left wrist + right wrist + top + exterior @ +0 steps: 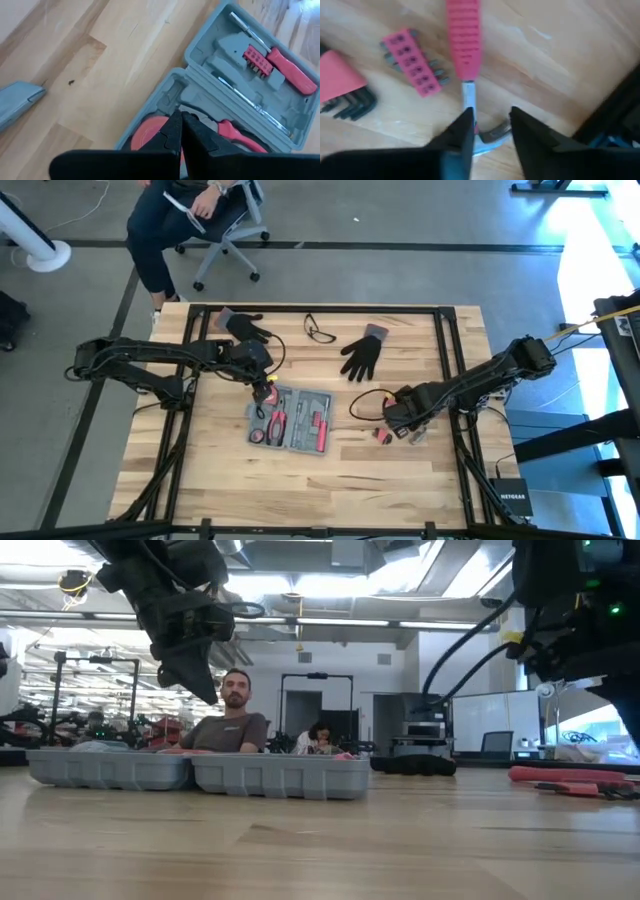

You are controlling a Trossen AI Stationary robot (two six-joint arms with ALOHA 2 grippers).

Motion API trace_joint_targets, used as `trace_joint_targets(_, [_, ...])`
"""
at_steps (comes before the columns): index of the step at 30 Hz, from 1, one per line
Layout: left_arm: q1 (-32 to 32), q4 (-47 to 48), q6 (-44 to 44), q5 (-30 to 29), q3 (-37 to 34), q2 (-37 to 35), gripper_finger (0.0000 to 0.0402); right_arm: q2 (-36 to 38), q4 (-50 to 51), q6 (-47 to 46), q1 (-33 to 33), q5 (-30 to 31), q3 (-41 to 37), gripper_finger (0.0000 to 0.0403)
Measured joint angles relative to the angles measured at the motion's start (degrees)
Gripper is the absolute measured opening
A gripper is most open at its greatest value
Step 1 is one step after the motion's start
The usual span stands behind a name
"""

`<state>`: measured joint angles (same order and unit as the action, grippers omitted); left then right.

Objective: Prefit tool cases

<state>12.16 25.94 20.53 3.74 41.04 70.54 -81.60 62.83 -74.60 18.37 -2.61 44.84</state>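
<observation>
High view. The flat blue-grey plastic tool case [292, 419] lies open on the light wooden table [320, 475], near its middle, with red-handled tools seated in its moulded recesses. The left gripper [263, 386] hangs just beside the case's far edge, its fingers pressed together with nothing between them. Two black gloves lie beyond the case: one [240, 326] near the table's far edge, the other [363, 354] closer to the case. A pair of thin-framed safety glasses [319, 330] rests between the two gloves. The right gripper [408, 427] is well apart from the case, over a group of small red tools [383, 435]. A seated person [190, 215] shows beyond the table.

Low view. The case [200, 772] lies flat with both halves open, and the left gripper [205, 685] hangs above it, clear of it.

Left wrist view. The clenched left fingers [172, 132] point at the case [240, 90], above a round red tool [147, 140]; a red-handled screwdriver [287, 70] and a red bit holder [257, 60] fill other recesses.

Right wrist view. The right fingers [462, 135] stand partly apart on either side of the metal head of a red-handled claw hammer [465, 45], which lies on the table; whether they grip it cannot be told. A red bit holder [412, 62] and dark hex keys [352, 105] lie near the hammer.
</observation>
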Motion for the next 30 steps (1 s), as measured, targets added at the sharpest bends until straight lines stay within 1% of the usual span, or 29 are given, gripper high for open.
trace_joint_targets(3, [0.0,0.1,0.4,-0.6,0.0,0.1,0.0,0.0,-3.0,2.2,0.0,-1.7,-1.0,0.0181])
trace_joint_targets(5, [0.0,0.0,0.5,-0.7,0.0,0.1,0.0,0.0,-5.7,3.1,0.0,-3.0,-1.8,0.0201])
trace_joint_targets(7, [0.0,0.0,1.2,-1.5,0.0,0.1,0.0,0.0,-6.6,2.9,0.0,-3.1,-3.1,0.021])
trace_joint_targets(10, [0.0,-0.1,2.2,-2.1,0.0,0.1,0.0,0.0,-8.0,1.7,0.0,-3.0,-5.5,0.0207])
trace_joint_targets(12, [0.0,0.0,2.5,-2.5,0.0,0.1,0.0,0.0,-8.7,1.4,0.0,-3.1,-7.5,0.0192])
trace_joint_targets(16, [0.0,0.0,4.2,-2.5,0.0,0.1,0.0,0.4,-12.9,1.5,-0.1,-6.1,-10.5,0.0146])
trace_joint_targets(20, [0.0,0.0,5.5,-2.5,0.0,0.1,0.0,0.3,-14.4,3.8,0.0,-4.9,-10.7,0.0105])
trace_joint_targets(22, [0.0,0.1,6.0,-2.5,0.0,0.1,0.0,0.2,-14.3,4.7,-0.5,-4.2,-10.7,0.0072])
trace_joint_targets(24, [0.0,0.0,6.5,-2.5,0.0,0.1,0.0,0.1,-13.8,5.5,-0.7,-3.9,-10.6,0.0026])
trace_joint_targets(25, [-0.1,0.0,6.8,-2.5,0.0,0.1,0.0,0.2,-13.6,6.1,-0.7,-3.6,-10.6,0.0018])
trace_joint_targets(28, [-0.1,0.1,7.2,-1.8,0.0,-0.6,0.0,0.5,-12.5,9.4,-0.7,-3.3,-10.0,0.002])
trace_joint_targets(30, [-0.1,0.3,5.9,-1.1,0.0,-2.0,0.0,0.4,-10.8,11.8,-0.7,-2.4,-8.9,0.0014])
